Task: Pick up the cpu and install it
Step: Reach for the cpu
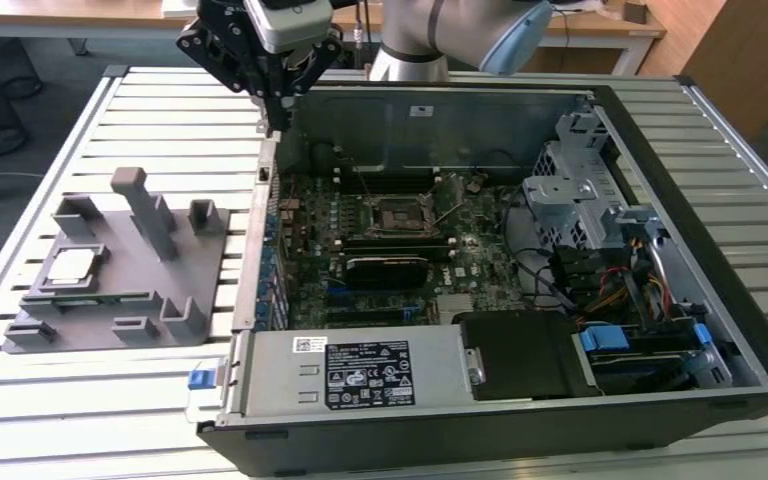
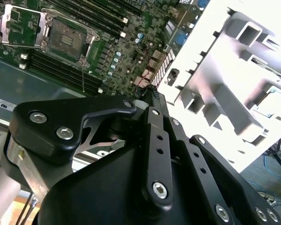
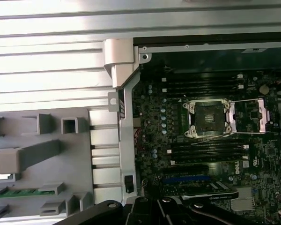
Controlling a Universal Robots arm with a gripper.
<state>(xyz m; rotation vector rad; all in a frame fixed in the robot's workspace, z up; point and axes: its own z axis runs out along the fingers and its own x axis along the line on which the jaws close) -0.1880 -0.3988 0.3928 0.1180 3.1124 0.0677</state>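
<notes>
- The pincer point(image 1: 277, 120) hangs above the counter point(image 1: 157, 110) at the far corner of the open computer case point(image 1: 438, 125), on the exterior view's left side of it.
- Its fingers are clenched together into one narrow point, with nothing between them.
- The cpu point(image 1: 71, 266) lies flat in a shallow seat of the grey plastic holder point(image 1: 124, 290), pale metal top facing up.
- The holder sits on the counter beside the case, at the exterior view's left, and the cpu is well apart from the pincer.
- A narrow green memory stick point(image 3: 14, 192) lies in a slot of the same holder, seen in the first wrist view.
- Inside the case, the square socket point(image 1: 396, 214) on the green circuit board point(image 1: 311, 270) stands open and bare, its metal frame point(image 3: 262, 115) swung off to one side.
- Dark memory slots point(image 3: 206, 86) run along both sides of the socket.
</notes>
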